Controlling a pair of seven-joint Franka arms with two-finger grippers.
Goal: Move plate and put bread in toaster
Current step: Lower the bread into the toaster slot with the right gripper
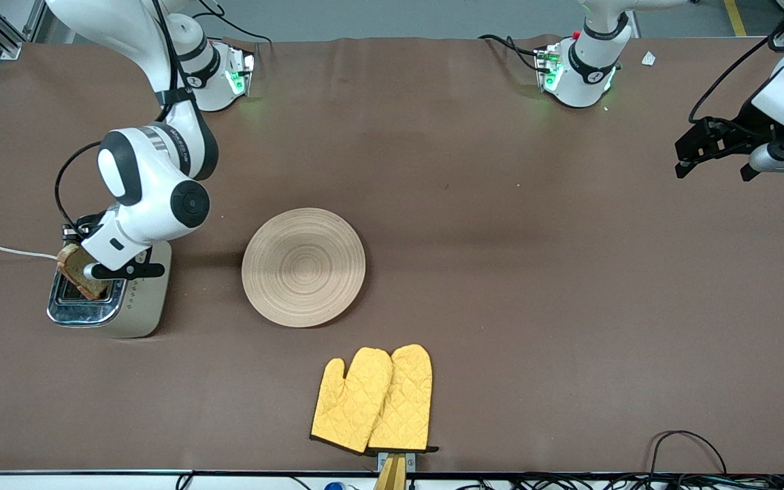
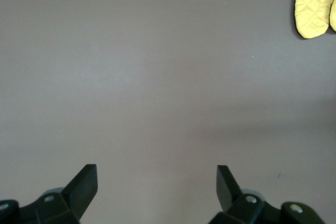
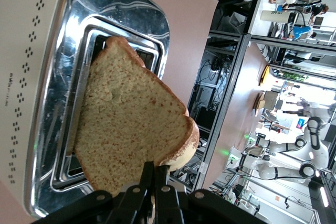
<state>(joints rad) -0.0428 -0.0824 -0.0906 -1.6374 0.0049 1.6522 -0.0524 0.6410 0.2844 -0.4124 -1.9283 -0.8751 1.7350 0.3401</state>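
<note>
The cream toaster (image 1: 135, 309) with a chrome top stands at the right arm's end of the table. My right gripper (image 1: 81, 253) is shut on the brown bread slice (image 1: 80, 273) and holds it tilted over the toaster's slots; the right wrist view shows the bread (image 3: 128, 124) gripped by its crust edge, one corner above a slot of the toaster (image 3: 31, 72). The round light-wood plate (image 1: 303, 267) lies flat mid-table, bare. My left gripper (image 1: 715, 153) is open and empty, held up over the left arm's end of the table; its fingertips (image 2: 86, 182) show only bare brown table.
A pair of yellow oven mitts (image 1: 375, 400) lies near the front edge, nearer the camera than the plate, also in the left wrist view (image 2: 315, 3). The toaster's white cord (image 1: 4, 251) runs off the table's edge. Black cables (image 1: 688, 446) loop at the front corner.
</note>
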